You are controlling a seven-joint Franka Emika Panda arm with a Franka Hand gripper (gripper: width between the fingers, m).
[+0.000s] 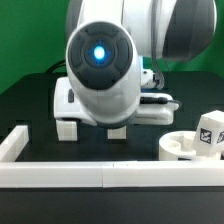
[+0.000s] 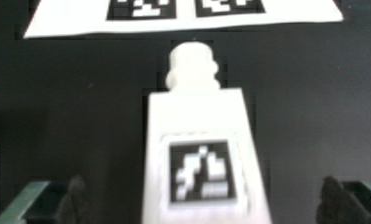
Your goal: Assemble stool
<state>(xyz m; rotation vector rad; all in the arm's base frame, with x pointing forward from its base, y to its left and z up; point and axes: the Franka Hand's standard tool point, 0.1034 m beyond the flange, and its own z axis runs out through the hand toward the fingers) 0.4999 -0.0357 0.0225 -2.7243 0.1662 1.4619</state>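
Gripper (image 2: 196, 200) is open wide. It has one dark finger (image 2: 40, 200) on each side of the leg (image 2: 200, 130), and neither one touches it. It holds nothing. The leg lies flat on the black table (image 2: 57, 110), right between the fingers. The leg's square tag (image 2: 203, 170) faces up, and its thin peg (image 2: 194, 62) points away from the gripper. Past the leg's peg end lies the marker board (image 2: 182, 18). Well apart from this leg, on the exterior view's right, sits the round seat (image 1: 178, 148) with a second leg (image 1: 210, 130) at it. The leg looks hard, light and a bit smooth. I think it is best to pinch its two long flat sides near the middle, not the thin peg.
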